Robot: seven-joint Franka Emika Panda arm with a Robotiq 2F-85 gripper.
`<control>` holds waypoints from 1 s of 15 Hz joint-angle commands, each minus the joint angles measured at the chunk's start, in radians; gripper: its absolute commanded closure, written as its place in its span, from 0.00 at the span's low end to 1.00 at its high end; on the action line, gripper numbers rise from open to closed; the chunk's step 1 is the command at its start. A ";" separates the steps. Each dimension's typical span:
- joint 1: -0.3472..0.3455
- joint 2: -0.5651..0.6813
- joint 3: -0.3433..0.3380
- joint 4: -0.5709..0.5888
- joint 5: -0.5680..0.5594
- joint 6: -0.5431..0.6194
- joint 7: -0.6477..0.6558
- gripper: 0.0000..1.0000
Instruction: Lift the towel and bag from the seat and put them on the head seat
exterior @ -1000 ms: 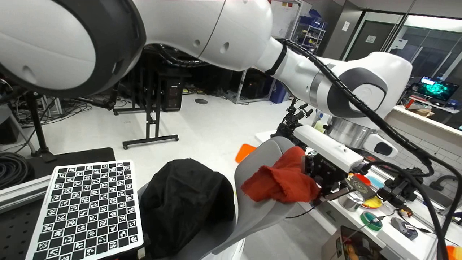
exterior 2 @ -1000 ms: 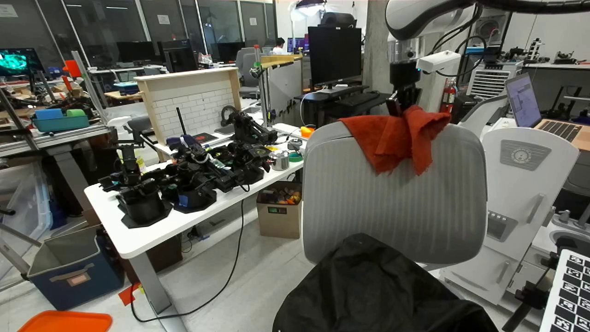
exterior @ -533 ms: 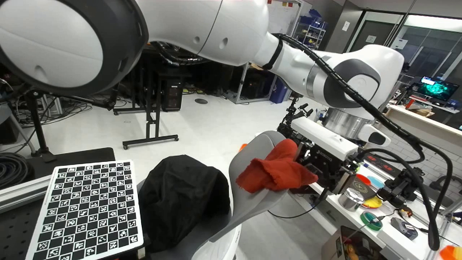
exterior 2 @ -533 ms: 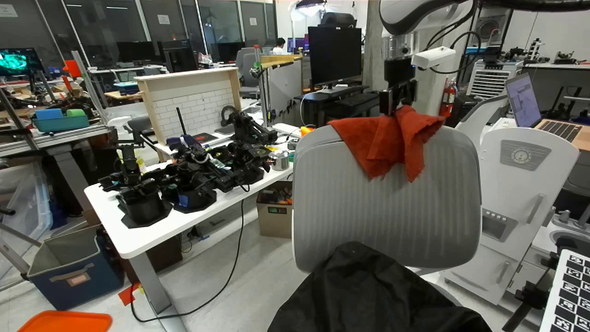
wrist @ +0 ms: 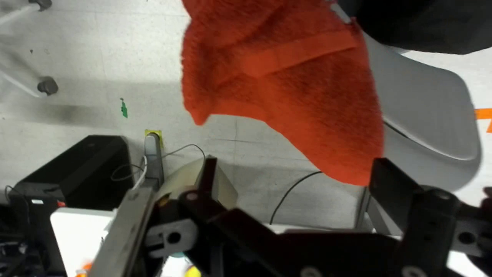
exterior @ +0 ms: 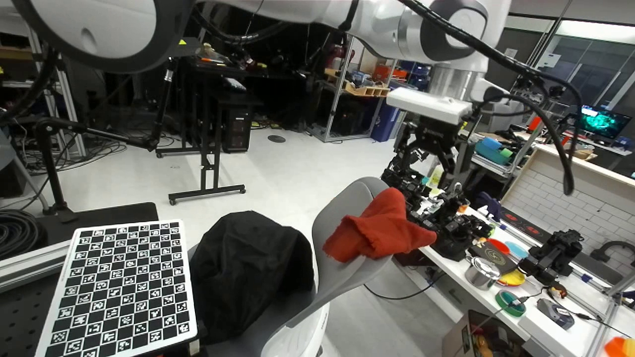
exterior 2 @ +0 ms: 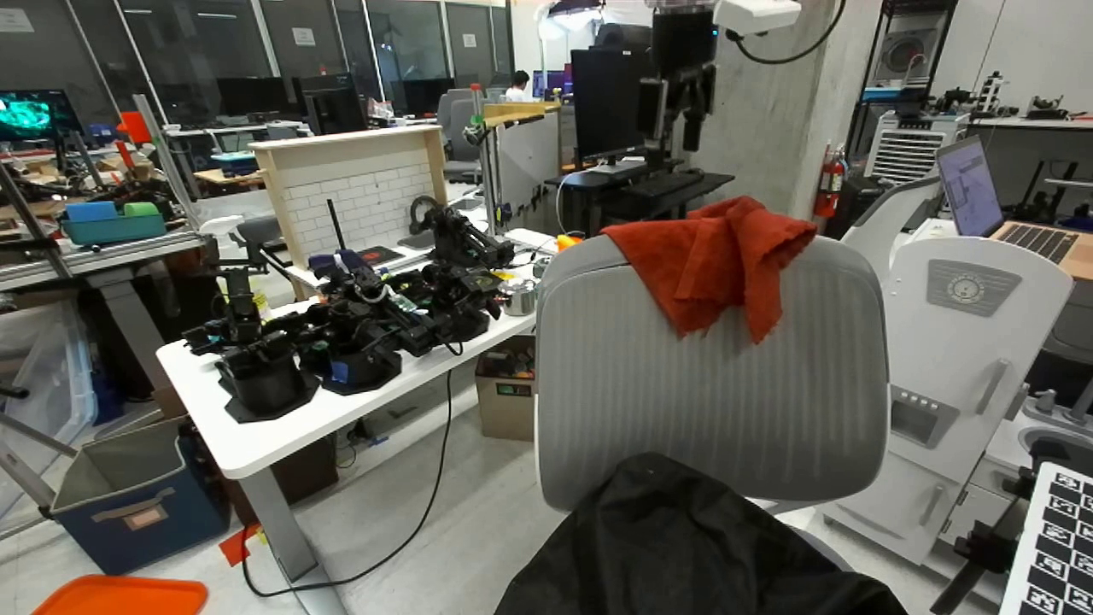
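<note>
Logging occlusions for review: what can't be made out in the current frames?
Bag, in an exterior view: lower part cut off by the bottom edge.
Seat, in both exterior views: mostly hidden by the bag.
Towel, wrist view: upper part cut off by the top edge.
Hand, wrist view: blurred, fine detail lost.
Laptop screen, in an exterior view: contents too small to read.

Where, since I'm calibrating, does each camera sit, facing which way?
An exterior view: beside chair, looking down across it; arm and jaws above.
An exterior view: in front, facing the backrest; arm's end at top.
Wrist view: on arm's end, looking down at towel; open jaws at bottom.
Both exterior views share towel, bag, chair.
</note>
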 commanded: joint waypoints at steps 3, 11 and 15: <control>0.171 -0.023 0.019 -0.071 -0.028 0.043 -0.023 0.00; 0.310 -0.020 0.016 -0.336 -0.022 0.200 -0.027 0.00; 0.305 -0.027 0.017 -0.498 -0.015 0.284 -0.045 0.00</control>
